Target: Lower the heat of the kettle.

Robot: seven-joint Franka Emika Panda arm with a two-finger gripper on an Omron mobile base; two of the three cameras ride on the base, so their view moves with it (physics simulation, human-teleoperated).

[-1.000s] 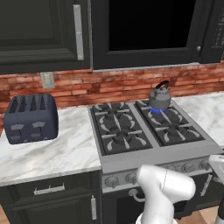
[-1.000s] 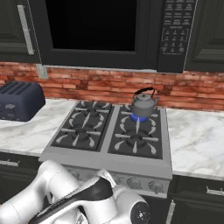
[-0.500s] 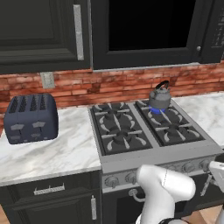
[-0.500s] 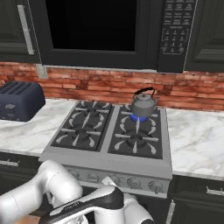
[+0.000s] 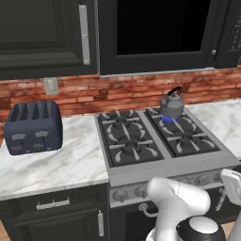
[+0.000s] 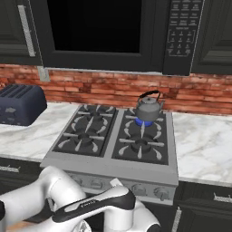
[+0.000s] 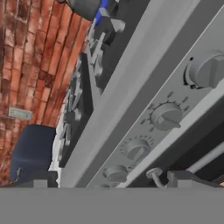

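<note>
Left base view: more of the white arm has come into view in front of the oven since a second ago; the scene itself is unchanged. The small grey metallic kettle with a black arched handle (image 5: 171, 105) sits on the rear right burner of the grey steel gas stove (image 5: 160, 164), over a blue flame (image 5: 169, 119); the heat is judged not yet lowered. A dark blue four-slot toaster (image 5: 33, 127) stands on the white marble bench (image 5: 61, 162), well apart from the stove.

Right base view: the forearm, low before the stove front, has lifted slightly. The kettle is at the rear right burner, flame lit.

Hand view: rolled; the row of grey round control knobs (image 7: 165, 116) runs diagonally, close ahead. The tool (image 7: 113, 183) is spread wide, holding nothing, touching no knob. Approach is judged under way.
</note>
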